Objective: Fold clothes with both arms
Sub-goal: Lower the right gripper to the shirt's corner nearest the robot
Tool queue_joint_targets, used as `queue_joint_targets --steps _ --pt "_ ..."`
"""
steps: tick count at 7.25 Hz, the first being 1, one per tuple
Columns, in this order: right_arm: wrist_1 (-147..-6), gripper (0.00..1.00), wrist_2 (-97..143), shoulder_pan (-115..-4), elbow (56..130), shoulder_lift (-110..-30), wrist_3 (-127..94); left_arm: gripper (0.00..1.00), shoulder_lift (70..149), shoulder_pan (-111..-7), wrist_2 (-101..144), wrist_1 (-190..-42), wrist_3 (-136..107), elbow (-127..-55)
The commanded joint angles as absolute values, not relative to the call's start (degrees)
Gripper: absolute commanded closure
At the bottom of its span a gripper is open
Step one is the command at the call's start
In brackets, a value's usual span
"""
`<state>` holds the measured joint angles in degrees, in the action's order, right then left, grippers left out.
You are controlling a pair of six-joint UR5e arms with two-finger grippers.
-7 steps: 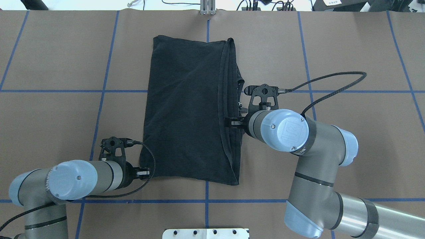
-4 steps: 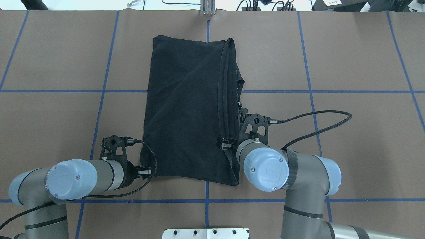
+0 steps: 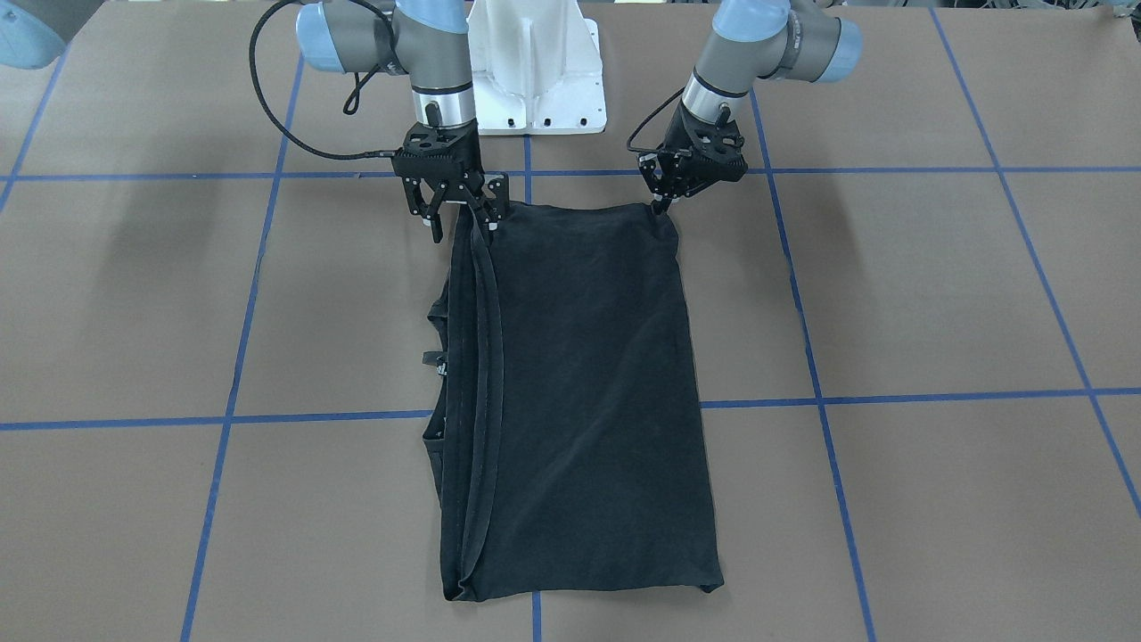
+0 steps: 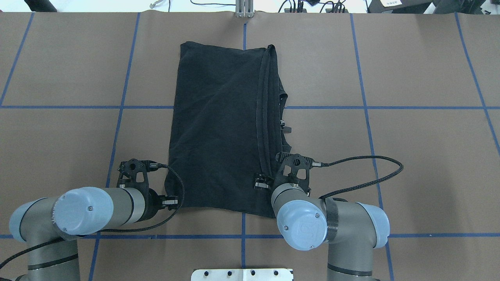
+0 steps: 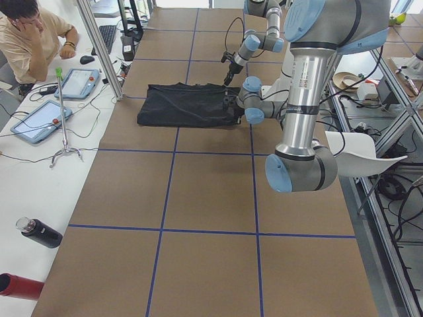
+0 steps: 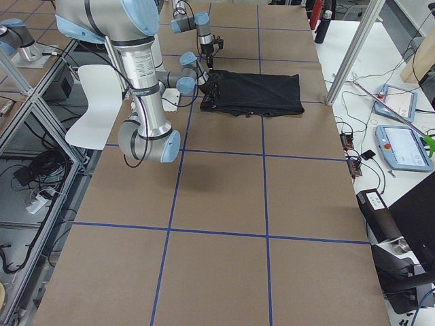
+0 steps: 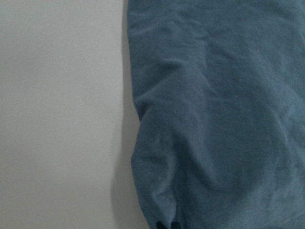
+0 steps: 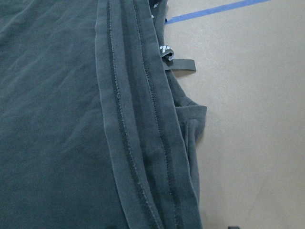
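**Desk:** What are the two hands doing?

**Photographer:** The black two-finger left gripper sits at the near left corner of the black short-sleeved T-shirt, and its fingers appear pinched together on the cloth. The black two-finger right gripper hangs over the near right corner with its fingers spread, gripping nothing.

**Desk:** Where is the shirt, and how does it lie?

**Photographer:** It lies flat in the middle of the brown table with blue grid lines, folded into a long rectangle. Its long axis runs straight away from the robot, with the short near edge between the two grippers. The print is hidden, and I cannot tell which end is the collar. Stitched black hem bands are stacked along the robot's right side, and a small dark fabric tab pokes out beside them.

**Desk:** What could go wrong?

**Photographer:** That right edge has several layers. If the open fingers close on only the top band, the lower layers would likely stay on the table and the stack could splay when lifted. If one corner rises before the other, the rectangle could skew or drag. A thin pinch on the left corner might also slip.
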<state>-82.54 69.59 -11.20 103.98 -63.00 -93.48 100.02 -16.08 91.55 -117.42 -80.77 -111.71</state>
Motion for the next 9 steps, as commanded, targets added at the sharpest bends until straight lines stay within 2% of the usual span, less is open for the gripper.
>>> queue_joint_targets --steps 1,3,7,9 --pt "-82.53 0.25 68.30 -11.34 102.40 -62.67 -93.08 1.00 99.76 -16.08 91.58 -117.42 -80.77 -112.06" --pt "-82.53 0.27 68.29 -11.86 100.82 -61.44 -91.94 1.00 99.67 -16.08 91.58 -117.42 -80.77 -112.59" --pt "-82.44 0.38 68.20 -12.04 99.50 -61.00 -91.49 1.00 99.67 -16.08 91.67 -117.42 -80.77 -112.85" --pt "-82.53 0.51 68.20 -12.04 99.49 -60.47 -91.49 1.00 99.58 -16.26 91.67 -117.42 -80.77 -112.85"
